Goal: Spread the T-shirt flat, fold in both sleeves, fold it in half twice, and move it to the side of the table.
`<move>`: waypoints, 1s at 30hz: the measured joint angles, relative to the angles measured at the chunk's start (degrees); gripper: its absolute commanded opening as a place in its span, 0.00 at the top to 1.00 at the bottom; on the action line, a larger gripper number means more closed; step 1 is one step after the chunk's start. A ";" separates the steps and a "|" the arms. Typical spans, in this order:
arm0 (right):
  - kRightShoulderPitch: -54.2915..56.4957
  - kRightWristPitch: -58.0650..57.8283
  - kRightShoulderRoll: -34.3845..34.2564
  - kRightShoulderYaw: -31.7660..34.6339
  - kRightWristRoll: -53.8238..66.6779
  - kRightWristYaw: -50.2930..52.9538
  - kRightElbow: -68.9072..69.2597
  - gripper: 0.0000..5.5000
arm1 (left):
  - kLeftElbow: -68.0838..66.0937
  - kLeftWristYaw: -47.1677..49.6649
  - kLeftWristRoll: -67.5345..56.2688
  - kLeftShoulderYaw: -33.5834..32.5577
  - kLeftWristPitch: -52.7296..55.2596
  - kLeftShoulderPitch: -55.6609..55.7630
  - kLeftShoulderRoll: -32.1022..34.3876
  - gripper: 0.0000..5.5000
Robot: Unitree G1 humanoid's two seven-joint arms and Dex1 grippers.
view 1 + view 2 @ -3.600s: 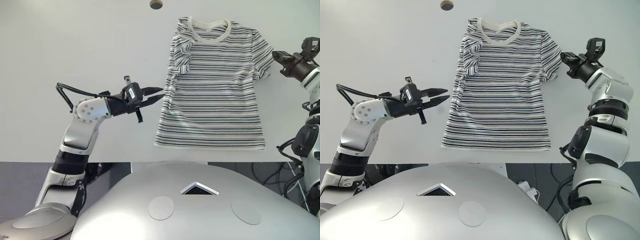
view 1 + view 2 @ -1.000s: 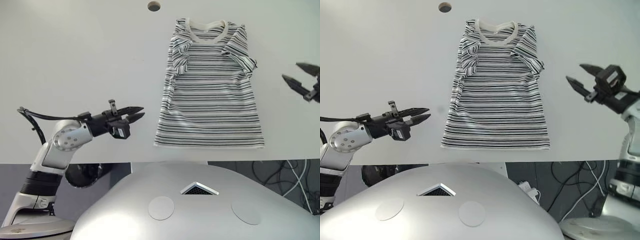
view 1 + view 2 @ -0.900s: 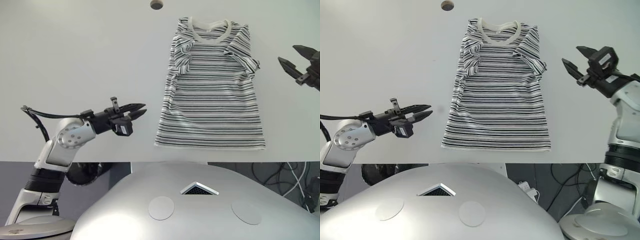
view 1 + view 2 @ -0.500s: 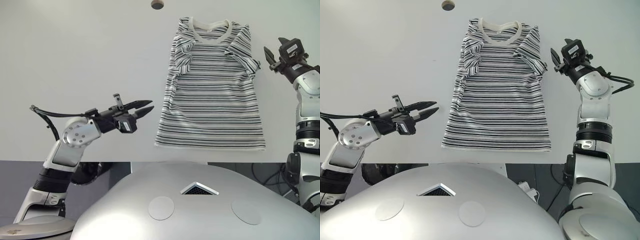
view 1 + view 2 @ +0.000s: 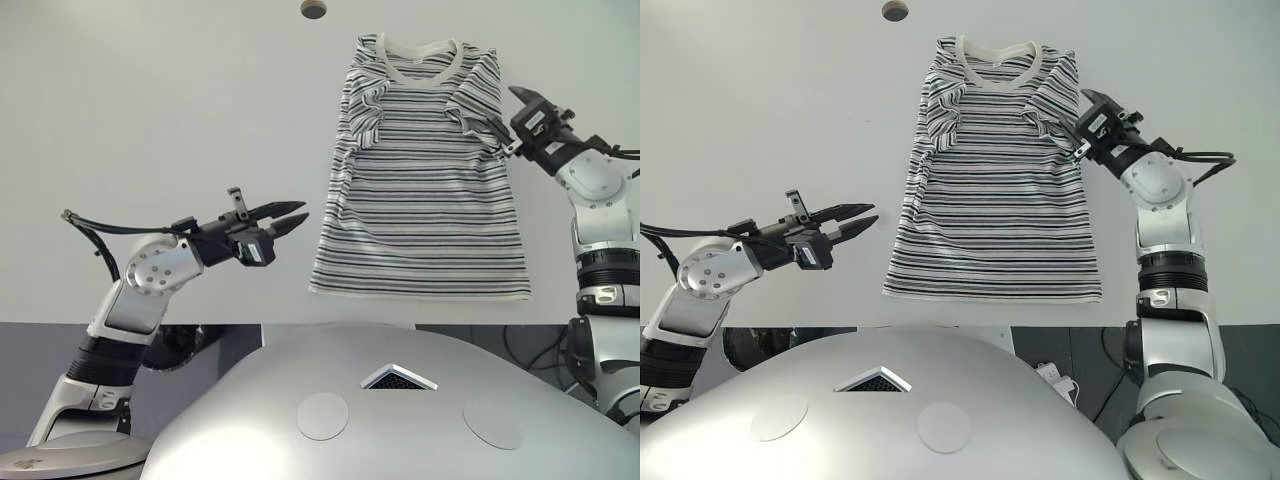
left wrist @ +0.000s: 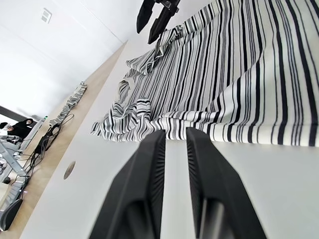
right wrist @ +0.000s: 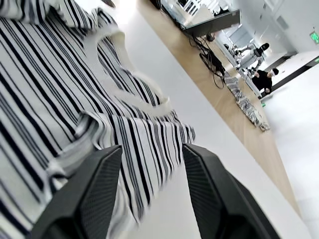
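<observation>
T-shirt [image 5: 420, 190], striped, lies on a wide white table [image 5: 150, 110] with its collar toward the far edge and its hem at the near edge. Past the table runs wood-toned floor [image 7: 234, 104] with desks and cables. Both sleeves are turned in over the chest, the left one bunched. The right gripper [image 5: 508, 122] sits at the shirt's right edge, fingers spread wide either side of the folded sleeve's outer tip; contact is unclear. The left gripper [image 5: 300, 211] is near the shirt's left edge, apart from it, fingers narrowly parted. A small round hole [image 5: 313, 9] marks the far tabletop.
</observation>
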State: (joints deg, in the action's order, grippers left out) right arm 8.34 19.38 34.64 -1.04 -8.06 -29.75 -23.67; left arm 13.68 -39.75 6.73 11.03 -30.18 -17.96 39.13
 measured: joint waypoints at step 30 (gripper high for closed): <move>-31.38 -15.15 20.41 31.05 35.75 -40.70 31.11 0.58 | -6.61 15.86 37.30 -1.76 -37.63 -4.69 11.94 0.74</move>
State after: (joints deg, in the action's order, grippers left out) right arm -23.03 4.23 55.05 30.01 27.69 -70.45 7.44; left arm 7.07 -23.90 44.02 9.26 -67.81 -22.65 51.07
